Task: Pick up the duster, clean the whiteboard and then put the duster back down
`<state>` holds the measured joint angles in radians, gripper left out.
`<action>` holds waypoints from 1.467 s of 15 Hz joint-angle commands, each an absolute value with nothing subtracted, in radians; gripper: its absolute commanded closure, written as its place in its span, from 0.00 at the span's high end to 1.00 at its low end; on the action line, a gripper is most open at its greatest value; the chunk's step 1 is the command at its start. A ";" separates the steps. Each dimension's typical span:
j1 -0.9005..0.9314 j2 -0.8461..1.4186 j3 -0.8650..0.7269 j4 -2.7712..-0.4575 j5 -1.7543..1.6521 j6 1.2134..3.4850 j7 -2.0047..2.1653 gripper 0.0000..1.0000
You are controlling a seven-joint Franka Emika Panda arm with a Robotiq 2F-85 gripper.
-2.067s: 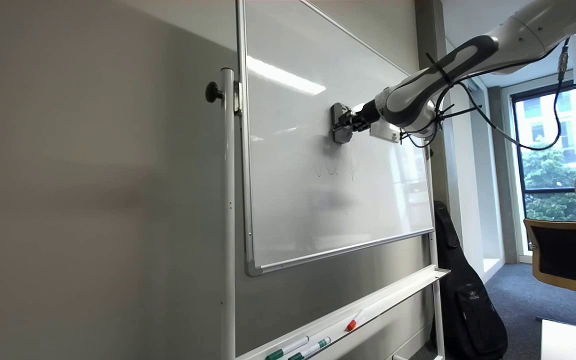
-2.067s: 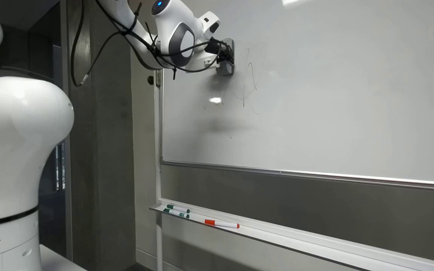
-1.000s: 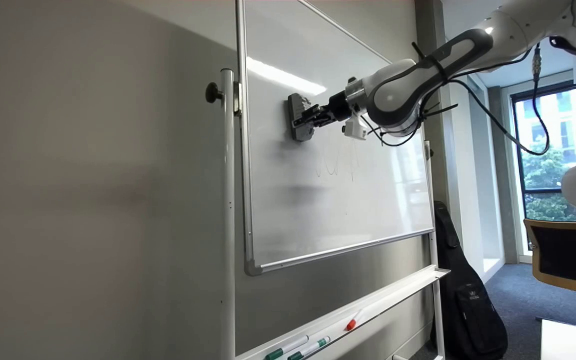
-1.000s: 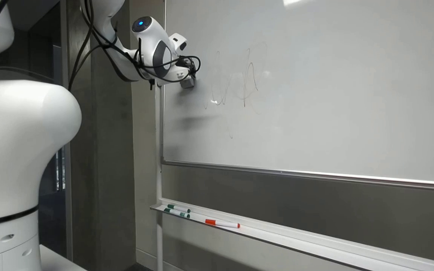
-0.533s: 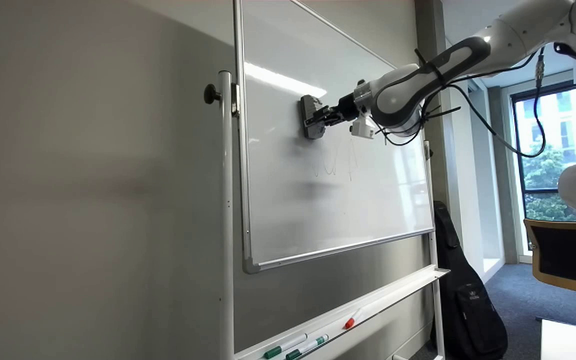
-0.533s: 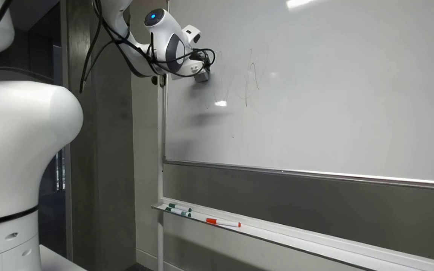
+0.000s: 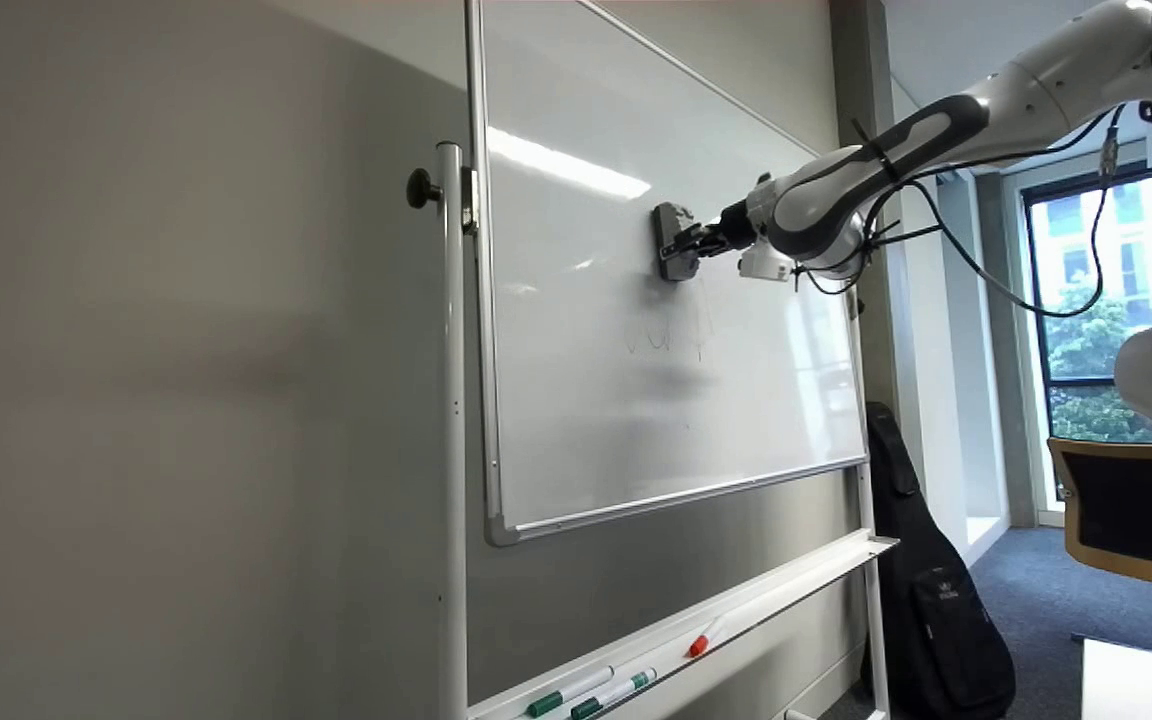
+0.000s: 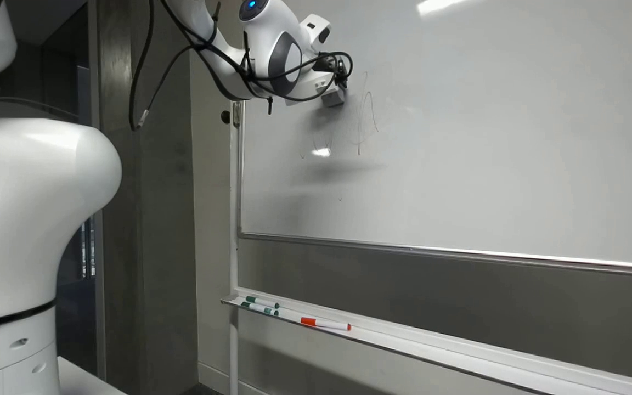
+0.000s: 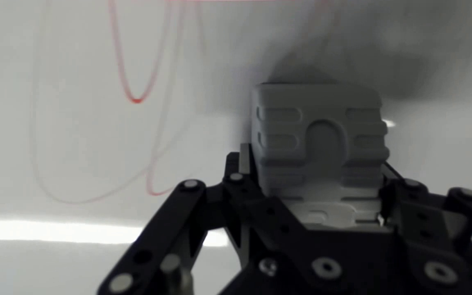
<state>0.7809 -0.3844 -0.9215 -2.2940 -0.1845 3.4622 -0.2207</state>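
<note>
My gripper (image 9: 316, 164) is shut on the grey duster (image 9: 322, 143), with one finger on each side of it in the wrist view. The duster shows in both exterior views (image 7: 671, 240) (image 8: 333, 97), upright, its face against or very close to the whiteboard (image 8: 486, 164). The gripper hides part of it. The whiteboard (image 7: 596, 420) is glossy white with a thin silver frame. Thin faint pen lines (image 8: 360, 123) stand just beside and below the duster. In the wrist view red curved lines (image 9: 136, 100) and paler ones show to the left of the duster.
A white tray (image 8: 431, 348) runs below the board. Two green-capped markers (image 8: 259, 309) and a red marker (image 8: 324, 324) lie on it. A black knob (image 7: 423, 187) sits on the stand post. A loose cable (image 8: 143, 99) hangs from the arm.
The gripper and duster first moved left in both exterior views, then came back right across the board to about where they were. The board has shifted very slightly. The markers stay on the tray.
</note>
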 commanded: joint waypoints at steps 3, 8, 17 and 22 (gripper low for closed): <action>0.901 -0.329 -1.221 -2.132 -0.167 3.464 -0.275 0.38; 1.039 -0.342 -1.454 -2.041 -0.143 3.465 -0.314 0.38; 1.250 -0.346 -1.712 -1.996 -0.129 3.478 -0.359 0.38; 1.303 -0.329 -1.789 -2.011 -0.121 3.483 -0.357 0.38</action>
<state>1.2083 -0.3541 -1.7008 -2.0070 -0.1704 3.4828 -0.3213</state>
